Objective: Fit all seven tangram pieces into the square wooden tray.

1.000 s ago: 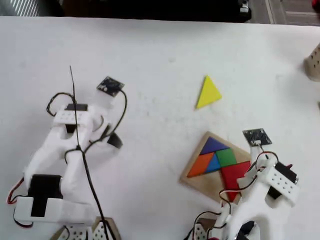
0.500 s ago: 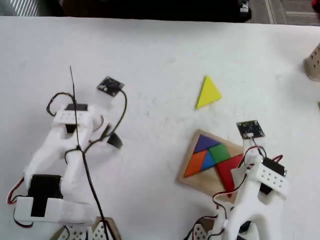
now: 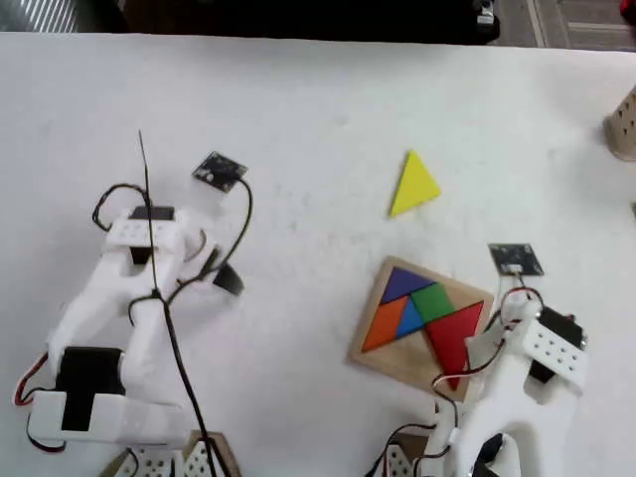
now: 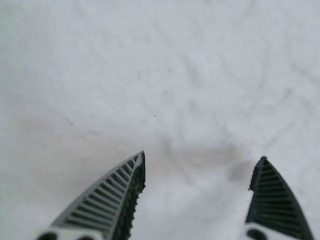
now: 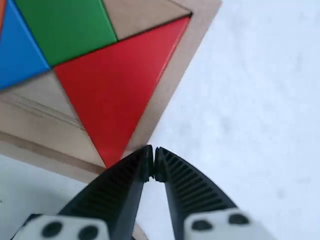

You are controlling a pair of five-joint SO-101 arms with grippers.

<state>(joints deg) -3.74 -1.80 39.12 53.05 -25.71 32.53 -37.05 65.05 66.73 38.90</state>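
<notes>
The square wooden tray (image 3: 383, 363) lies at the front right and holds purple (image 3: 404, 283), green (image 3: 435, 301), blue (image 3: 409, 318), orange (image 3: 383, 325) and red (image 3: 452, 338) pieces. The red triangle (image 5: 115, 85) points its tip onto the tray's rim (image 5: 175, 85). Bare wood shows beside it. My right gripper (image 5: 152, 152) is shut and empty, its tips right at that red tip. A yellow triangle (image 3: 412, 184) lies alone on the table, beyond the tray. My left gripper (image 4: 200, 160) stands open over bare table, at the left (image 3: 224, 273).
A pale wooden object (image 3: 623, 124) stands at the right edge. The table's far edge runs along the top. The right arm (image 3: 527, 348) overhangs the tray's near right corner. Black cables (image 3: 169, 298) loop over the left arm.
The tray has shifted a little to the left and turned. The red piece has turned with it. The right arm swung left, then back right. The left arm has kept still.
</notes>
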